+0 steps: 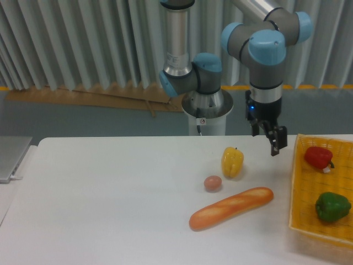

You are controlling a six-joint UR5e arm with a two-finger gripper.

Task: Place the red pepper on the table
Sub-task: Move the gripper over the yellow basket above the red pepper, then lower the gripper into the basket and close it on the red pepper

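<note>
The red pepper (318,157) lies in the far end of the yellow wicker basket (295,182) at the right. My gripper (275,146) hangs above the white table (110,193), just left of the basket's far corner and a short way left of the red pepper. It is open and holds nothing. It touches neither the pepper nor the basket.
A green pepper (332,206) lies in the basket nearer the front. On the table stand a yellow pepper (232,162), a small brownish round item (213,183) and a baguette (231,207). A grey flat device (11,157) sits at the left edge.
</note>
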